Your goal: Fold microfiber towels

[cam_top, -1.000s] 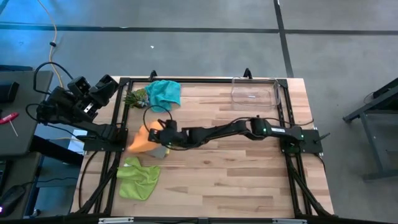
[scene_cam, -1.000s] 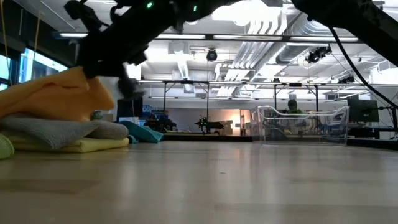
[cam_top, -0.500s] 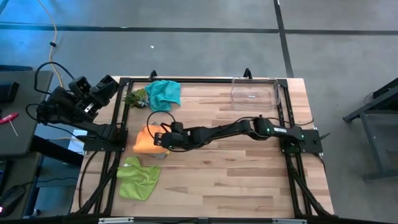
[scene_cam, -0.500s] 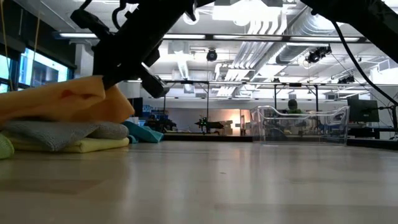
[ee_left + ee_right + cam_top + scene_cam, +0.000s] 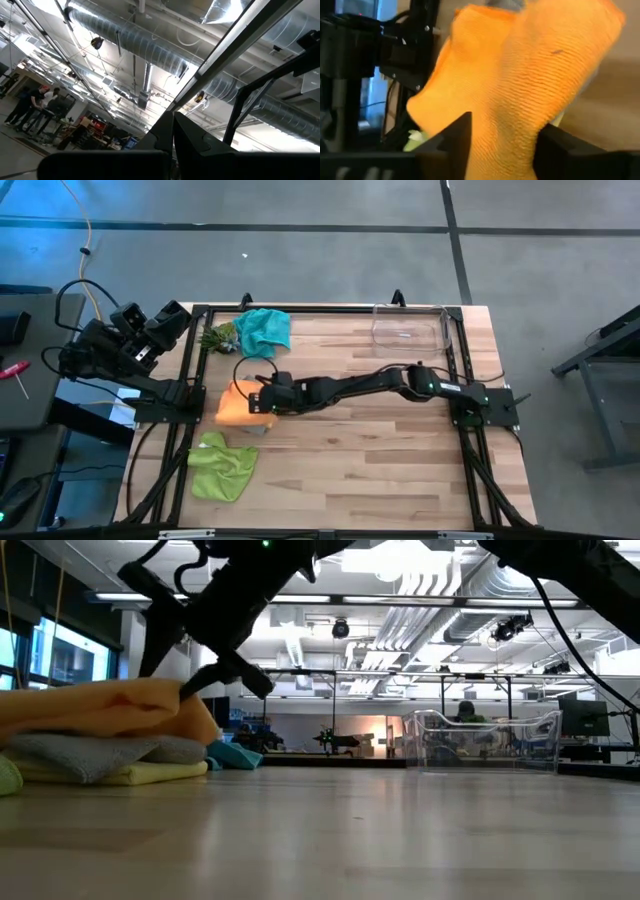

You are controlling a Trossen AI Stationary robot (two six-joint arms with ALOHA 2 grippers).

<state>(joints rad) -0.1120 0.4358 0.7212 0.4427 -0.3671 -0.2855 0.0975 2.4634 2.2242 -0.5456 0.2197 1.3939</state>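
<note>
We are setting the orange towel (image 5: 238, 402) on the folded stack, three down and two to go.
Our right tool (image 5: 262, 404) is reaching across the surface (image 5: 400, 460), fingers (image 5: 451, 141) parted around the towel's edge; the left tool is idling shut off the surface's left side. The low view is showing grey (image 5: 95, 754) and yellow (image 5: 160, 774) towels beneath; the high view is showing teal (image 5: 264, 330) and lime (image 5: 223, 466) towels lying crumpled.

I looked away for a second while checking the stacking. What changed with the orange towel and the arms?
The right claw lowered the orange towel onto the grey towel and yellow towel, and its jaws have begun to part. The teal towel, lime towel and parked left claw stayed put.
</note>
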